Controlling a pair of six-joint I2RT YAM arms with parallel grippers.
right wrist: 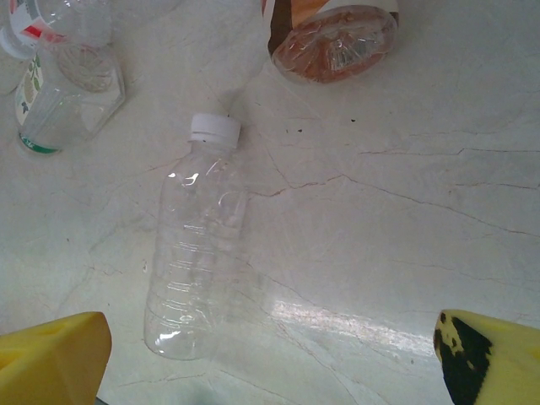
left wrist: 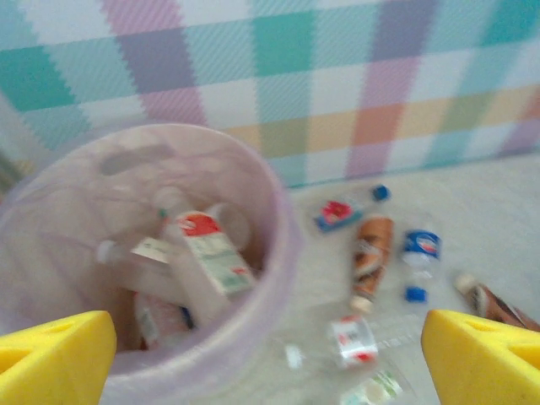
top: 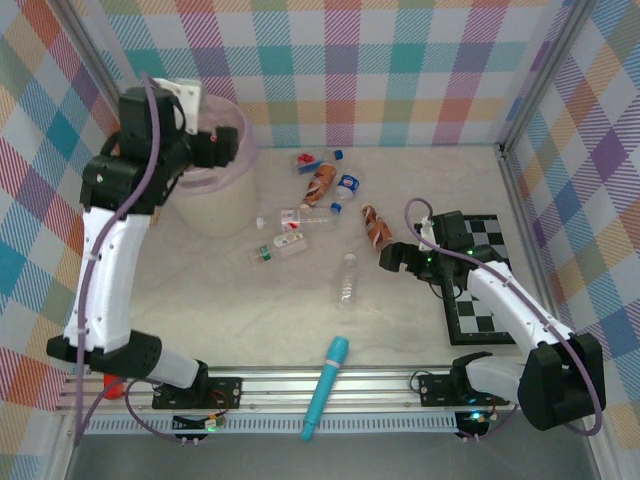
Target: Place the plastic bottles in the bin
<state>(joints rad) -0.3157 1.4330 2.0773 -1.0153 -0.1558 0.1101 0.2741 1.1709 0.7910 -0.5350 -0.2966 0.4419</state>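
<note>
The pale pink bin (top: pixel 228 205) stands at the back left. My left gripper (top: pixel 221 148) hangs open over its rim, holding nothing. In the left wrist view the bin (left wrist: pixel 283 221) holds several bottles, one with a red top and a white-green label (left wrist: pixel 213 252); the yellow fingers (left wrist: pixel 56 354) are spread wide. Loose bottles lie mid-table: a clear one (top: pixel 347 278), a brown one (top: pixel 377 226), another brown one (top: pixel 320 183) and a blue-labelled one (top: pixel 347 189). My right gripper (top: pixel 390 260) is open just right of the clear bottle (right wrist: pixel 194 253), which has a white cap and lies left of centre between the fingers (right wrist: pixel 52 359).
A long teal cylinder (top: pixel 326 388) lies at the near edge between the arm bases. A chequered board (top: pixel 482 290) sits under the right arm. More clear bottles with red and green labels (top: pixel 284 245) lie beside the bin. Patterned walls close in the table.
</note>
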